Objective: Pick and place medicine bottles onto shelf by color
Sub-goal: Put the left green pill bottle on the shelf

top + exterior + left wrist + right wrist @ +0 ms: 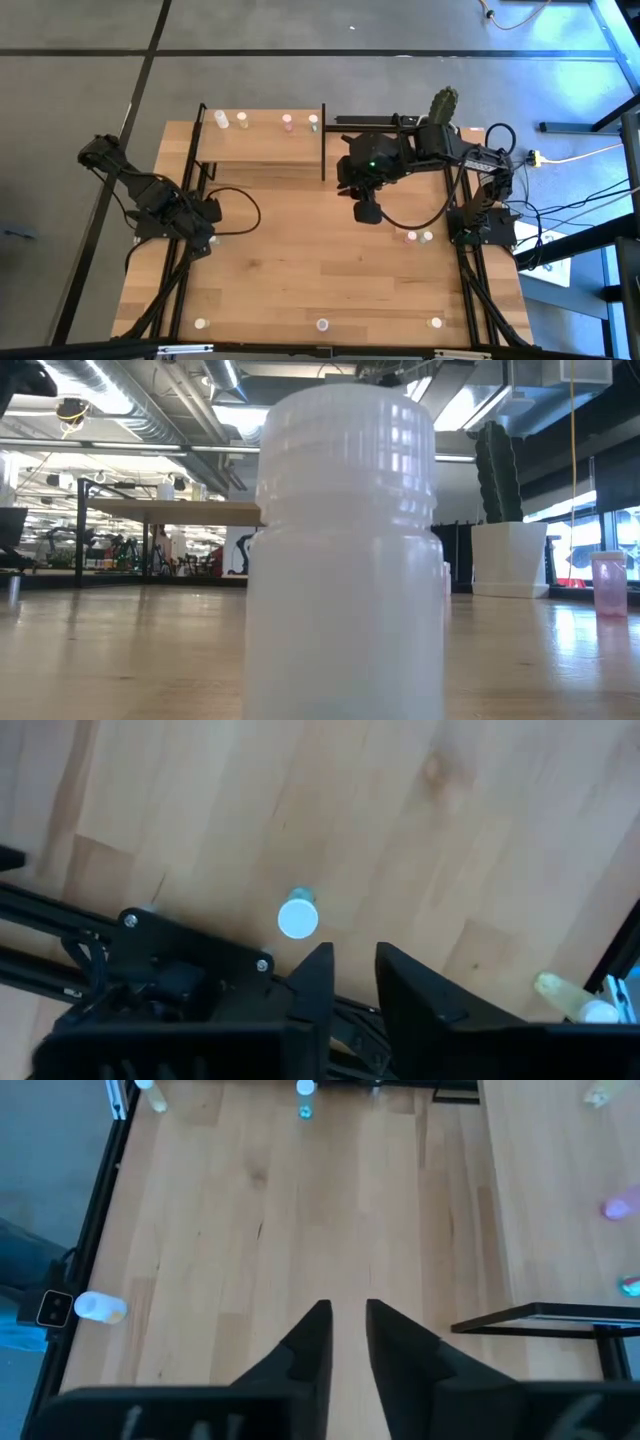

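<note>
The shelf [260,148] stands at the table's far left, with white [221,118], pale yellow [242,119], pink [287,121] and green [313,122] medicine bottles along its far edge. My right gripper [367,212] hangs over the table's middle, just right of the shelf, fingers nearly together and empty [346,1325]. A pink bottle [411,237] and a green bottle [427,237] stand on the table to its right. My left gripper [207,214] waits at the left edge, fingers nearly together and empty [355,980]. A green bottle [297,917] stands just ahead of it.
Three more bottles stand along the near edge [201,324] [322,324] [435,322]; the middle one fills the low view [345,550]. A cactus in a white pot [443,103] stands at the far right, behind my right arm. Bare wood lies between the grippers.
</note>
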`<control>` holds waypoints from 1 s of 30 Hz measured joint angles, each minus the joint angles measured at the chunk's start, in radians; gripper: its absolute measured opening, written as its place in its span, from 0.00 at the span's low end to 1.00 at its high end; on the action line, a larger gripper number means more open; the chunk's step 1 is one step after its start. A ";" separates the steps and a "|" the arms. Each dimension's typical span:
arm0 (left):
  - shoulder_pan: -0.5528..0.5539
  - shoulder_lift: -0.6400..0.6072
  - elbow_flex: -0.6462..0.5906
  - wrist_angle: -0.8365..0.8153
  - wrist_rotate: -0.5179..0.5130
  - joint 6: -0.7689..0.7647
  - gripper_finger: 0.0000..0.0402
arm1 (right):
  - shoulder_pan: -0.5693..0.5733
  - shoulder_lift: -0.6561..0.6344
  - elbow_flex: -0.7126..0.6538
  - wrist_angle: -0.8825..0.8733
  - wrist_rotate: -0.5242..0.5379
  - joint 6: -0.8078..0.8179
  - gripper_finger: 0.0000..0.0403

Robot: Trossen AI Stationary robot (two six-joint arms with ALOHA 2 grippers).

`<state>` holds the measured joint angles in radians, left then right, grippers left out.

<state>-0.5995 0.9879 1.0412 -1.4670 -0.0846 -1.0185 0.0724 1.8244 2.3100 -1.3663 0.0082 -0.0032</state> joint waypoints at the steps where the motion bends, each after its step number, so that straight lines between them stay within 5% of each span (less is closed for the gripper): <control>1: 0.000 0.000 0.000 0.000 0.008 0.000 0.21 | 0.000 0.000 0.000 0.000 0.000 0.000 0.19; 8: -0.002 0.000 0.000 0.001 0.033 0.036 0.27 | 0.000 0.000 0.000 0.000 -0.002 0.024 0.31; 17: -0.060 0.000 0.000 0.011 -0.112 0.159 0.27 | 0.000 0.000 0.000 -0.005 -0.002 0.019 0.41; 30: -0.165 0.003 0.000 0.026 -0.119 0.052 0.27 | 0.000 0.000 0.000 -0.006 0.000 -0.070 0.43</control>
<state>-0.7645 0.9913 1.0409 -1.4415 -0.2038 -0.9667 0.0723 1.8244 2.3100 -1.3727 0.0086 -0.0734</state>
